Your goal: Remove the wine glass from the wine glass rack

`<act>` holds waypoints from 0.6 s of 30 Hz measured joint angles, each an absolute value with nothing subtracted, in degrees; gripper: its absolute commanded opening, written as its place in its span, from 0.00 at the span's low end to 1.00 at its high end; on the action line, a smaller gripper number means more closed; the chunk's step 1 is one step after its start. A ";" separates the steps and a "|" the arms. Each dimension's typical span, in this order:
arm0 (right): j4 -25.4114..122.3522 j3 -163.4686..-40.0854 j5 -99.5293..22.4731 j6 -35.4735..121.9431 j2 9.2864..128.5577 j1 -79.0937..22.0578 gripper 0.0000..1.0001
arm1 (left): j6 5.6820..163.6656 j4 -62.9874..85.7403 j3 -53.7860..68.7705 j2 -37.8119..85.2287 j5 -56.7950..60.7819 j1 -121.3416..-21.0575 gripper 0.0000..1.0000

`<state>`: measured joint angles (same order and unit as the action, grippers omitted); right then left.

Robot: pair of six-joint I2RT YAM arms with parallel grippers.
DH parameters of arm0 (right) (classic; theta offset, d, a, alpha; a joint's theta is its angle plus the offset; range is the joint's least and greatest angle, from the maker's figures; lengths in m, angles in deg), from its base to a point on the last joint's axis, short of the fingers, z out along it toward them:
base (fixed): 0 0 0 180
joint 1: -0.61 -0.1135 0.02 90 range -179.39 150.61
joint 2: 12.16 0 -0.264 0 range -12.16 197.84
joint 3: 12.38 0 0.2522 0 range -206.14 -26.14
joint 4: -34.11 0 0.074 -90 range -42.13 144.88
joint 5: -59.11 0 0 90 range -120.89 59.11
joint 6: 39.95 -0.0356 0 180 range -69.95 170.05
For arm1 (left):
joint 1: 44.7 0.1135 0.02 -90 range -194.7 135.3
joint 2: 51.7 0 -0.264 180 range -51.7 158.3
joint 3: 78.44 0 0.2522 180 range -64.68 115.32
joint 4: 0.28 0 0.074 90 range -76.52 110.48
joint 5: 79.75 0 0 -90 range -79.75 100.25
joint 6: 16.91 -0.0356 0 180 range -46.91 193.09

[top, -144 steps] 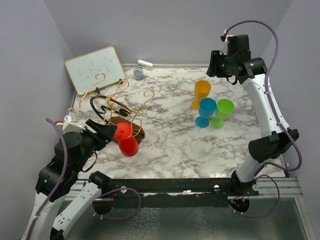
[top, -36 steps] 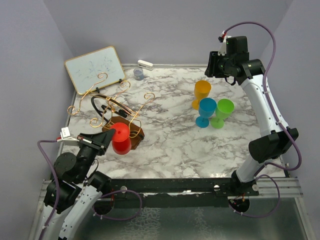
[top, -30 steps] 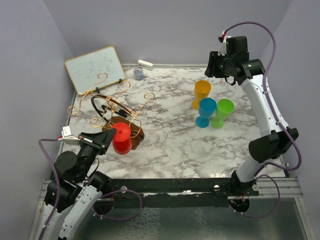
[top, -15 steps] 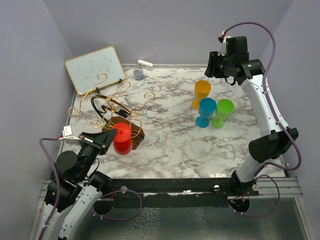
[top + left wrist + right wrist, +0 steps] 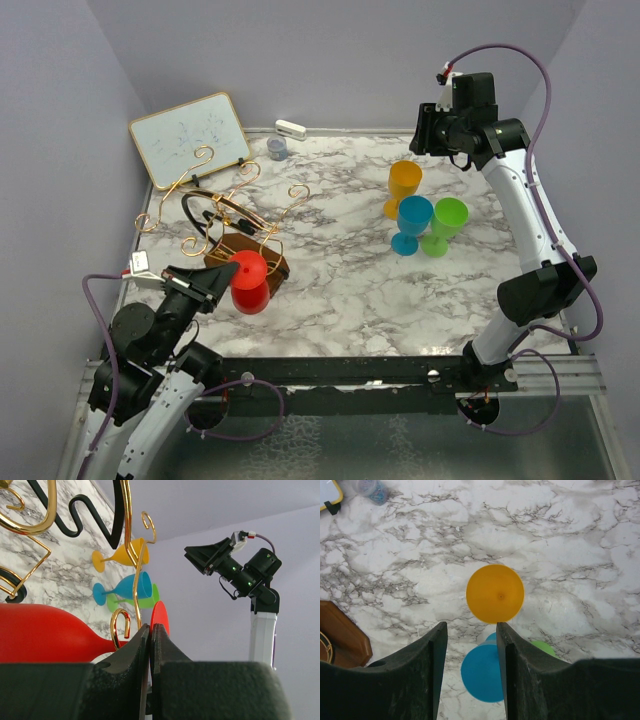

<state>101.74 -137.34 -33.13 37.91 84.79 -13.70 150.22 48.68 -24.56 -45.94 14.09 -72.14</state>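
Left side of the worktop (image 5: 350,290), near edge: my left gripper (image 5: 150,630) is clamped on the edge of the red wine glass's foot. Fingers (image 5: 132,655) are pressed together with only the thin foot between them. From the left wrist camera the bowl lies off to the left and the round foot stands edge-on between the fingertips.

The glass is tilted, foot toward the wine glass rack (image 5: 225,205) and bowl toward the near edge. It sits just in front of the rack's brown wooden base (image 5: 268,263). One small gold curl (image 5: 120,622) stands right by the stem. I cannot tell whether wire and stem touch, or whether the glass is clear of the hook.

The rack stands in the left half of the worktop, its curled gold arms reaching toward the far-left corner. A whiteboard (image 5: 190,137) leans there.

In the right half, toward the far edge, an orange glass (image 5: 495,593), a blue glass (image 5: 482,672) and a green glass (image 5: 542,647) stand upright in a tight cluster. Blue and green are side by side, orange just beyond them.

My right gripper (image 5: 470,630) hangs high over that cluster, fingers apart with nothing between them. The orange rim shows in the gap.
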 measured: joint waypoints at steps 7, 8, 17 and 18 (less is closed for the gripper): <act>101.74 -137.34 -33.13 37.91 84.79 -13.70 0.43 | 150.33 48.59 -24.56 -45.89 13.48 -72.14 0.00; 101.74 -137.34 -33.13 37.91 84.79 -13.70 0.43 | 150.30 48.46 -24.56 -45.76 13.46 -72.14 0.00; 101.74 -137.34 -33.13 37.93 84.79 -13.70 0.43 | 148.12 46.36 -24.17 -39.71 13.35 -72.14 0.00; 101.74 -137.34 -33.13 37.93 84.79 -13.70 0.43 | 147.83 46.30 -24.06 -39.36 13.37 -72.14 0.00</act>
<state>101.74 -137.34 -33.13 37.93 84.79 -13.70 147.83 46.30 -24.06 -39.36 13.37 -72.14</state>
